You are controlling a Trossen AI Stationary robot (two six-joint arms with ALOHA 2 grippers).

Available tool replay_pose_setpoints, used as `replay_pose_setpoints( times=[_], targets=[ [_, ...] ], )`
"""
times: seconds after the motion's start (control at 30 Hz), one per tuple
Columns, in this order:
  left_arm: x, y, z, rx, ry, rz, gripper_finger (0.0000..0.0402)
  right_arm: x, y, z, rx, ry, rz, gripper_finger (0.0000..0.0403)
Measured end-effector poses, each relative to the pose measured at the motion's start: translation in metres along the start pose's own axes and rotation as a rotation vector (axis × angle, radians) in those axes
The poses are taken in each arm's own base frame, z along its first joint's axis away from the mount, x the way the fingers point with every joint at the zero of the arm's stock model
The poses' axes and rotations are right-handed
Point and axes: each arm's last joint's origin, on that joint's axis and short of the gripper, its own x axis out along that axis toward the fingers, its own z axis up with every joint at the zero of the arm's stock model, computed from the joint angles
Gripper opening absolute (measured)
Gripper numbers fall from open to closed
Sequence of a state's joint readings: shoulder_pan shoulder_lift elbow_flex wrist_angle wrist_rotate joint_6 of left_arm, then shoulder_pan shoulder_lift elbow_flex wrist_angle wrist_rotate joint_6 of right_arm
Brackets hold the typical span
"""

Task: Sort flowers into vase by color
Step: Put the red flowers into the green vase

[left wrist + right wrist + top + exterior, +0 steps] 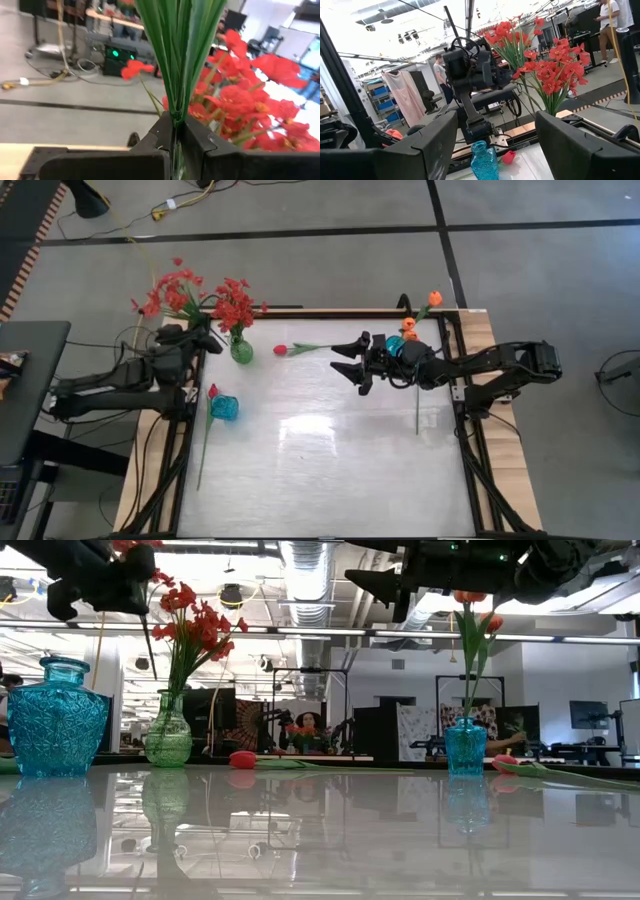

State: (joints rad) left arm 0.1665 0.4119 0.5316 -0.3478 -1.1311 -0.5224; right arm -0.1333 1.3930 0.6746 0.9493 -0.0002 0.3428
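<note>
Red small-blossom sprays point(178, 288) on thin green stems rise at the far left corner of the white glossy desk point(320, 470), and the left gripper point(200, 332) is up among them, its fingers point(197, 145) pressed together on a bundle of green stems, as the left wrist view shows. Just right of that gripper stands a green glass vase point(241, 348) holding more red sprays point(234, 304). Nearer the front on the left side sits a squat blue cut-glass vase point(224, 407), and a red-pink tulip bud point(212, 391) lies beside it with its long stem running toward the front edge.

Toward the middle of the far edge, a second red-pink tulip point(281, 350) lies flat on the desk, its stem pointing right toward the right gripper point(345, 361). That gripper hovers above the desk with its fingers point(430, 145) spread wide and nothing between them.

Right of it, partly under the right arm, a small blue glass vase point(465, 747) holds orange tulip buds point(434, 299) upright near the far right corner. One more green stem point(417, 408) lies on the desk beneath the right arm.
</note>
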Motion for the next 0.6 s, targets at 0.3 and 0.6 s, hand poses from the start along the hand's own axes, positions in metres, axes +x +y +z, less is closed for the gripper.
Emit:
replay_pose_setpoints(
  times=[0.3,0.6],
  targets=[
    [0.004,-0.001,-0.004,-0.010,-0.033,0.036,0.0004,0.000,0.000,-0.001,0.000,0.005,-0.002,0.0295],
    [0.018,-0.015,-0.013,0.027,-0.008,0.055,0.0004,0.000,0.000,-0.001,0.000,0.011,-0.004,0.0295]
  ],
)
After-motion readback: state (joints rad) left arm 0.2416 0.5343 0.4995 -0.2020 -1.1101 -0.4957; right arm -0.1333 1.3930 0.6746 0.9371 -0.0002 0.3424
